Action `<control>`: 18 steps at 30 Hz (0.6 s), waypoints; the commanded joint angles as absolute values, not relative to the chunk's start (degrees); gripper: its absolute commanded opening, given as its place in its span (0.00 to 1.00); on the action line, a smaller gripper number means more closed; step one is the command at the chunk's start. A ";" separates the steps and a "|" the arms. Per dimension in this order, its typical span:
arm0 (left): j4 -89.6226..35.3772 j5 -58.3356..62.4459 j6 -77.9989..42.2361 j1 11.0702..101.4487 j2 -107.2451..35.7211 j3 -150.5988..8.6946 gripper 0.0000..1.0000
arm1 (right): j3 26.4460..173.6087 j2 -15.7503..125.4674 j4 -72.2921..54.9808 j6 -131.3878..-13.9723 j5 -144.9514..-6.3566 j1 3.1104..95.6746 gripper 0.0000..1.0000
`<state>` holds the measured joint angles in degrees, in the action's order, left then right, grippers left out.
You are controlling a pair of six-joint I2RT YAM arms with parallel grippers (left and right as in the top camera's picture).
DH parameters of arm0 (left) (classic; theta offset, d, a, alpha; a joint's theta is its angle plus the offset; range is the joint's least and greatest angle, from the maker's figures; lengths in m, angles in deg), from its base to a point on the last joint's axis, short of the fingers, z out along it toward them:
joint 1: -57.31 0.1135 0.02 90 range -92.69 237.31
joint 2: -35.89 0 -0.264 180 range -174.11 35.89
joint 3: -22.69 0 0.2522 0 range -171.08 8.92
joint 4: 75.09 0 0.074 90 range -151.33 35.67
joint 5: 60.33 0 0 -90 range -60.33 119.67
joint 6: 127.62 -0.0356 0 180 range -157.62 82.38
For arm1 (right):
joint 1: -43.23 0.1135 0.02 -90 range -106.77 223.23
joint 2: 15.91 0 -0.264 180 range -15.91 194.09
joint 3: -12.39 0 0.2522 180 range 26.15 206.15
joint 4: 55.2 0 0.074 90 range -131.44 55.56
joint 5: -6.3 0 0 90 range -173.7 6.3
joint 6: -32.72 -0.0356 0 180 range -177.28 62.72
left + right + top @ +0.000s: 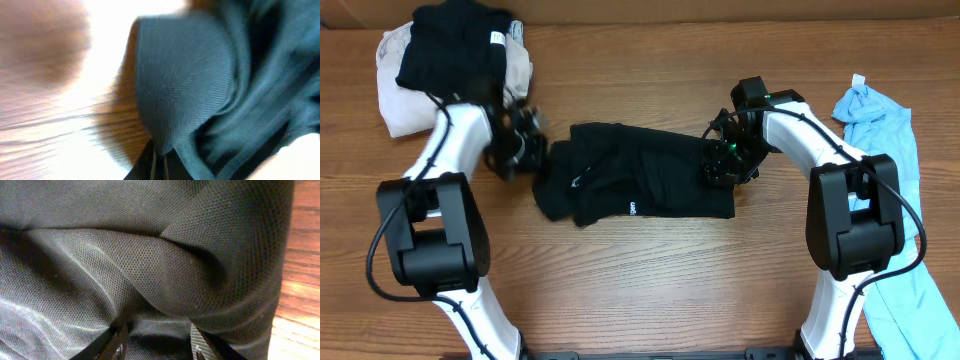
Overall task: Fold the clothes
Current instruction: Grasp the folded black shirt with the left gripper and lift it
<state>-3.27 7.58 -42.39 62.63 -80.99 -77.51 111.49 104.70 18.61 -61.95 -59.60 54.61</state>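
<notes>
A black mesh garment [640, 185] lies crumpled across the middle of the table. My left gripper [535, 155] is at its left edge. In the left wrist view the fingers [159, 162] are pressed together on a corner of the black fabric [185, 85], and that view is blurred. My right gripper [720, 165] is down on the garment's right end. In the right wrist view its fingers [157, 347] stand apart, with folds of the black mesh [150, 255] in front of and between them.
A black garment [455, 45] lies on top of beige cloth [395, 95] at the back left. A light blue garment [905, 200] hangs along the right edge of the table. Bare wood [650, 290] lies in front of the black garment.
</notes>
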 commanded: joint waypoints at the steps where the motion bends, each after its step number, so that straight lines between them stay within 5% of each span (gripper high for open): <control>1: 2.53 7.74 -41.93 62.52 -80.65 -90.14 0.04 | 113.98 103.87 20.16 -61.75 -56.93 54.74 0.44; 18: 23.53 12.72 -43.44 60.20 -80.62 -114.62 0.04 | 123.14 97.45 29.80 -61.77 -56.78 53.10 0.46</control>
<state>22.96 11.30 -42.33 61.30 -81.02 -112.61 121.94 98.58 29.87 -61.97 -57.37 53.67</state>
